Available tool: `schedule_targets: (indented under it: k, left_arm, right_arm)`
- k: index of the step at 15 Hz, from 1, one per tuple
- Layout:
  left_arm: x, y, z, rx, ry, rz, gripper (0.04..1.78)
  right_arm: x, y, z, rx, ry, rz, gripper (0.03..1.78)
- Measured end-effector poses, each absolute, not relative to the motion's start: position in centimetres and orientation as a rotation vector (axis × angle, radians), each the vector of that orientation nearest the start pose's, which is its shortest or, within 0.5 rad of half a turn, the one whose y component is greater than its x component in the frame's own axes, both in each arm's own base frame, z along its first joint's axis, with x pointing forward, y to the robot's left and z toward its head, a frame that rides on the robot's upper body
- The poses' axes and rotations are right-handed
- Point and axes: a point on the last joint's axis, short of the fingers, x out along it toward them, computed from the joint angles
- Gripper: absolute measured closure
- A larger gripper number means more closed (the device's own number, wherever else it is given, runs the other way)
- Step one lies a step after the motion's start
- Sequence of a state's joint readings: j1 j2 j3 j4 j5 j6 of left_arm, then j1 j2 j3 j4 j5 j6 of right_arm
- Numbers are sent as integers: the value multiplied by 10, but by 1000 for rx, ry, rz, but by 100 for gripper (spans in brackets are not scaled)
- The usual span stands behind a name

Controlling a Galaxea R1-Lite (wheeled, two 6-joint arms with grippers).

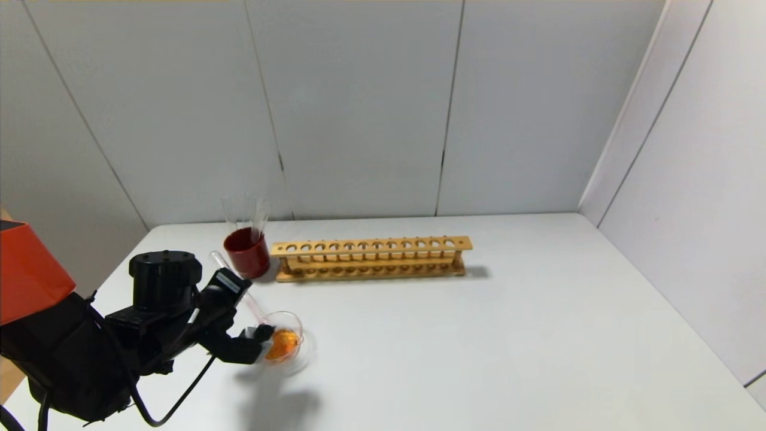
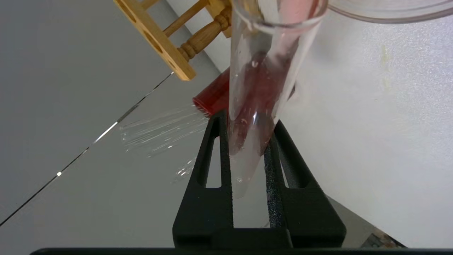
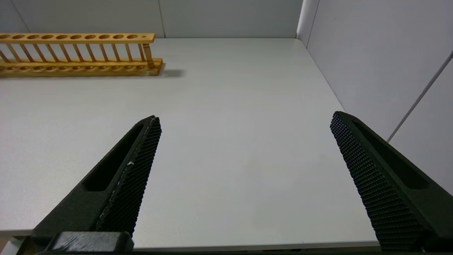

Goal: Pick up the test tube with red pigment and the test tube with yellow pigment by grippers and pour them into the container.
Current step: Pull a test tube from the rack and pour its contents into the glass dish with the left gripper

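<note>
Left end effector (image 1: 254,335) clamped on the red tube (image 1: 239,287), near the counter's (image 1: 479,335) left edge toward the front. Tube is tilted, mouth down over the dish (image 1: 286,342); red film still coats its inside wall (image 2: 260,88). Dish holds orange liquid. Red cup (image 1: 246,251) with clear tubes sits near the back-left corner, touching or just beside the left end of the wooden rack (image 1: 371,257). Right end effector (image 3: 244,141) is spread wide, holding nothing, above the counter's right side.
</note>
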State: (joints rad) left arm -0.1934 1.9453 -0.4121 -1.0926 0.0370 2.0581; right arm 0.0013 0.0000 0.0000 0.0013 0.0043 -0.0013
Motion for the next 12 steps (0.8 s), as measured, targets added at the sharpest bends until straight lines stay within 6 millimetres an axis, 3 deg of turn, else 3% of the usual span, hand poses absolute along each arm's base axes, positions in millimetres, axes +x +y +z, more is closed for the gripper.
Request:
schedule_targets:
  k: [12]
  left_arm:
    - [261,-58,77,2202,37,-462,151]
  right_arm:
    - [-23,0,75,-1,2,6,6]
